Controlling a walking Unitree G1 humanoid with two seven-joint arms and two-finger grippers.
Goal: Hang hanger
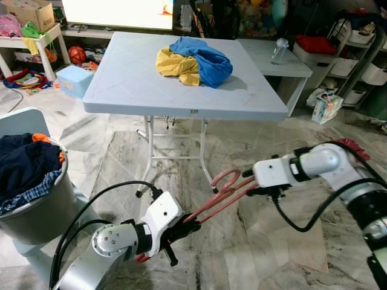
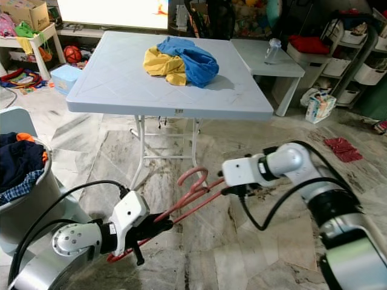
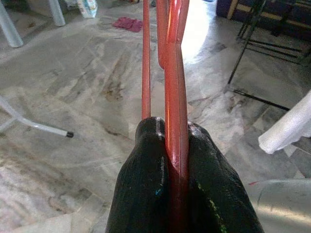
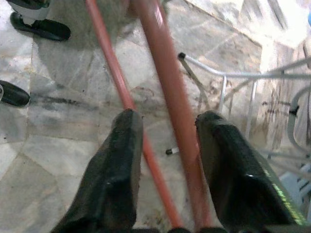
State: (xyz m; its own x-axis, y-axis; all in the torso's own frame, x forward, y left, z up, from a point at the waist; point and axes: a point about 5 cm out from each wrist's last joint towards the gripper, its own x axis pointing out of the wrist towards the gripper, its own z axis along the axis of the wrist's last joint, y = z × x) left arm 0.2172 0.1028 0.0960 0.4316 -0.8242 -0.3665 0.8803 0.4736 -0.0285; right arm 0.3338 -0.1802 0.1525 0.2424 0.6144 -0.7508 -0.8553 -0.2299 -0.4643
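Hanger end in sight
The hanger (image 1: 221, 194) has its lower end sticking out past the left pincer (image 1: 181, 229); the laundry bucket (image 1: 36, 211) is cropped at the edge.

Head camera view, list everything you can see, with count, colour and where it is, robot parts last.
hanger: one, red, held low over the floor between both grippers
folding table: one, white, ahead
clothes pile: one, blue and yellow, on the folding table
side table: one, white, behind the folding table on the right
bottle: one, clear, on the side table
laundry basket: one, grey, at left, holding dark clothes
marble floor: grey
left gripper: black, shut on the hanger
right gripper: black, open, fingers either side of a hanger bar
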